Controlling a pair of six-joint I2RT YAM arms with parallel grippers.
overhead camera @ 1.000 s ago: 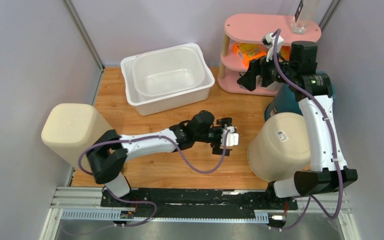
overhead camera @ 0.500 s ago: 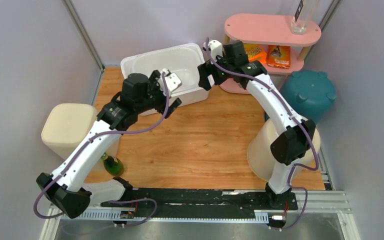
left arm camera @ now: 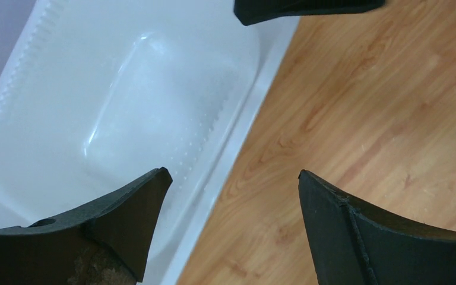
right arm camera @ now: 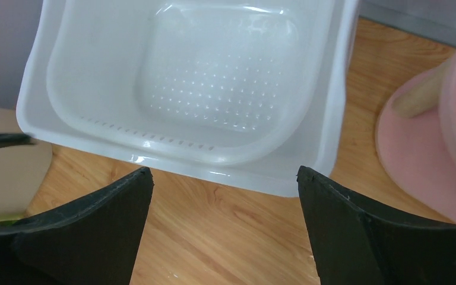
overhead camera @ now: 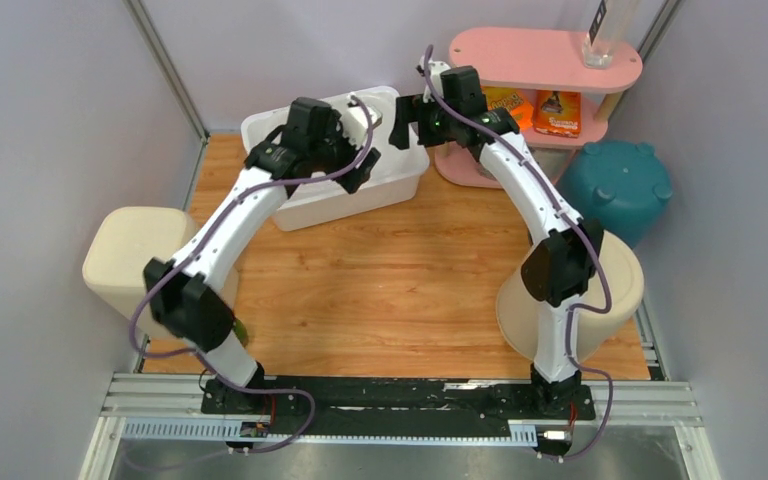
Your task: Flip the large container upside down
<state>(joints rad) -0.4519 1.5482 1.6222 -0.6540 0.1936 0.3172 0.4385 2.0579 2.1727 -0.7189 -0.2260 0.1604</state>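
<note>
The large white container stands upright at the back of the wooden floor, with a clear perforated basin nested inside. My left gripper hovers open above its near right rim; in the left wrist view the rim runs between the spread fingers of the left gripper. My right gripper is open at the container's right end, and in its own view the right gripper hangs over bare floor just short of the container's wall. Neither gripper holds anything.
A pink three-tier shelf with orange boxes stands right of the container, close to the right arm. A teal bin and a beige bin sit at the right; another beige bin sits at the left.
Both arms have swung to the container: the left from mid-floor up to its near rim, the right from the shelf across to its right end.
</note>
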